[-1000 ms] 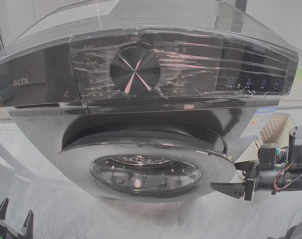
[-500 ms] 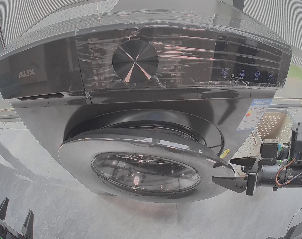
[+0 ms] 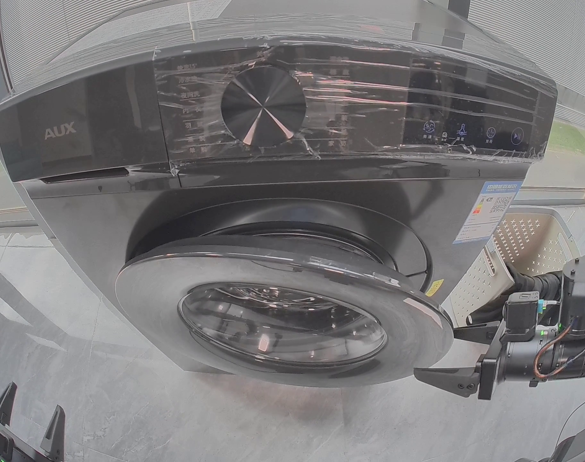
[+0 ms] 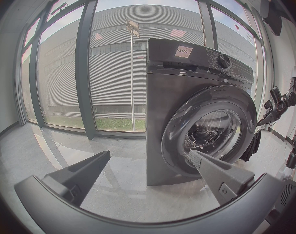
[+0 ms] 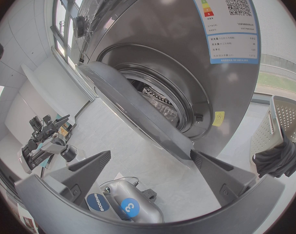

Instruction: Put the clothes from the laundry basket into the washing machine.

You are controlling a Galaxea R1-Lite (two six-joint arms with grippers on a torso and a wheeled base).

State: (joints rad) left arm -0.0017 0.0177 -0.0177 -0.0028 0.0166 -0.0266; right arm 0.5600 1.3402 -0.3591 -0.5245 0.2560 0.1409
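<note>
print and labels on the washing machine

the washing machine (image 3: 80, 239) has a pale brand mark (image 3: 60, 131) on the dark panel at its upper left. rows of small characters (image 3: 188, 120) lie under wrinkled plastic film beside the round dial (image 3: 263, 106), too small to make out. blue lit icons (image 3: 461, 130) sit at the panel's right end. a blue-edged energy label (image 5: 229, 23), with coloured grade bars, a square scan code and rows of figures, is stuck on the front, right of the round door (image 3: 408, 316). a small yellow sticker (image 5: 218, 118) sits below the label.
</note>
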